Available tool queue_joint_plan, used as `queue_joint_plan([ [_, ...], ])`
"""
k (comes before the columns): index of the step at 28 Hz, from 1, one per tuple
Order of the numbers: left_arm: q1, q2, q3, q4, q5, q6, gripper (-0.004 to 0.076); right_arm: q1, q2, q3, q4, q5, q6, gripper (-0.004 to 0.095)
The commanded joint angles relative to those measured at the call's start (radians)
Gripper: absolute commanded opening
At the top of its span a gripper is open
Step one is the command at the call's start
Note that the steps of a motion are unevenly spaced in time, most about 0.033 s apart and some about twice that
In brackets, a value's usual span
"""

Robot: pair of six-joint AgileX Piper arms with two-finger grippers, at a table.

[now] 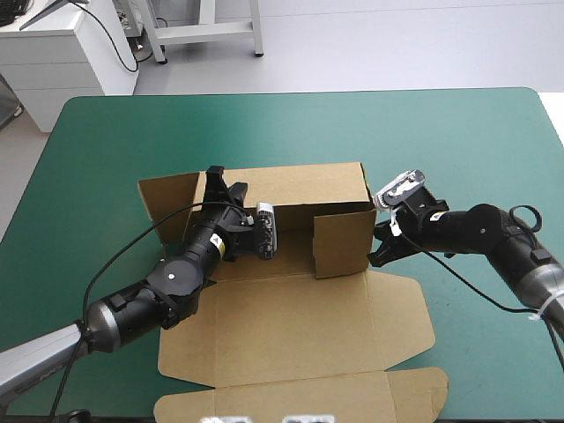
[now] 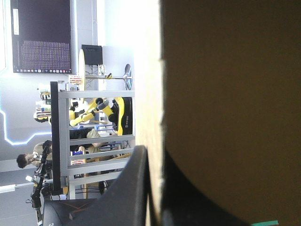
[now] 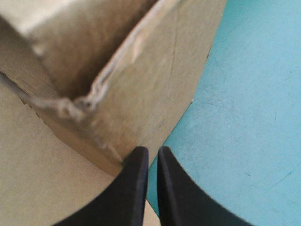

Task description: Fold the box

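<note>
Both claws at the half-raised box

My left claw [image 1: 220, 182] is pinching the top edge of the box's [image 1: 291, 326] back wall [image 1: 300, 187] near its left end, the fingers all but meeting with the board between them. My right claw [image 3: 153, 153] is pressed nearly together, only a slit showing and nothing in it, its tips sitting right at the upper near corner of the right wall [image 3: 155, 84], well above the teal-green table [image 1: 106, 141]. The box is lying mid-table, back and right walls standing upright. A short flap [image 1: 340, 242] is turning inward from the right wall's near end, another flap [image 1: 167, 201] is spreading out past the back wall's left end, and the base and lid panels are lying flat toward the near edge.
</note>
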Motion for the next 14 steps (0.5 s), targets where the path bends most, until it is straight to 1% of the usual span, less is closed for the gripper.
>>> queue_joint_plan([
  [1, -0.003, -0.021, -0.013, -0.011, 0.020, -0.015, -0.0008, -0.006, -0.037, -0.023, 0.010, -0.003, -0.050, 0.0242],
  [4, -0.003, -0.021, -0.013, -0.011, 0.020, -0.015, -0.0008, -0.006, -0.042, -0.023, 0.010, 0.028, -0.096, 0.0514],
  [5, -0.003, -0.021, -0.013, -0.011, 0.020, -0.015, -0.0008, -0.006, -0.042, -0.023, 0.010, 0.037, -0.108, 0.0534],
  [9, -0.003, -0.021, -0.013, -0.011, 0.020, -0.015, -0.0008, -0.006, -0.040, -0.023, 0.016, 0.053, -0.120, 0.0534],
  [14, -0.003, -0.021, -0.013, -0.011, 0.020, -0.015, -0.0008, -0.006, -0.040, -0.023, 0.017, 0.097, -0.141, 0.0535],
])
